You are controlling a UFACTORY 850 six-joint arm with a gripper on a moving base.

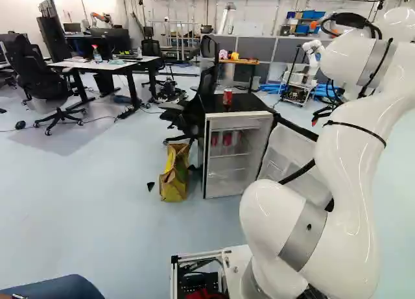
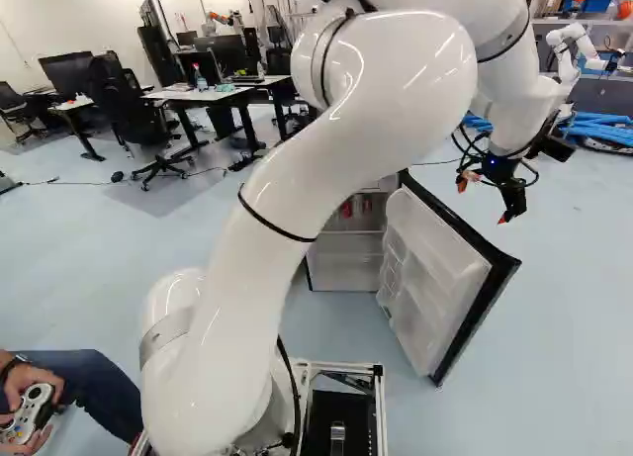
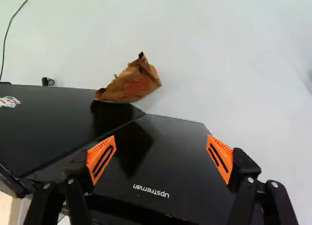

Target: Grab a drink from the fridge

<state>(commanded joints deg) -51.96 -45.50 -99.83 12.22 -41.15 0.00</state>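
- My claw (image 3: 161, 154) was spread wide, its orange pads (image 3: 220, 159) well apart and nothing pinched between them.
- The fridge (image 1: 237, 118) stood far ahead with its door (image 2: 425, 278) swung out to the right; red cans (image 1: 227, 139) sat inside, toward the top, and one more red can (image 1: 227, 96) stood on the fridge's black top.
- I hung to the right of the door, on its outer side, so the open front lay around the door's free edge. I judged that I had only the approach ahead of me, with no drink won.
- Going straight left, I could have struck the door panel, pushing it toward closed and shutting off my way in.
- Rounding the edge too tightly, my elbow or the cables could have snagged it while the fingers passed freely.
- Inside, the cans looked close-set. Spread as I was, a finger could have landed on a neighbour, or on the side wall, and tipped a can.
- Coming in too high or too low, I could have met the fridge's upper frame or the shelf (image 1: 230, 155).
- Lifting carelessly over the top, I could have knocked the lone can off toward the bag (image 1: 172, 176) at the left.
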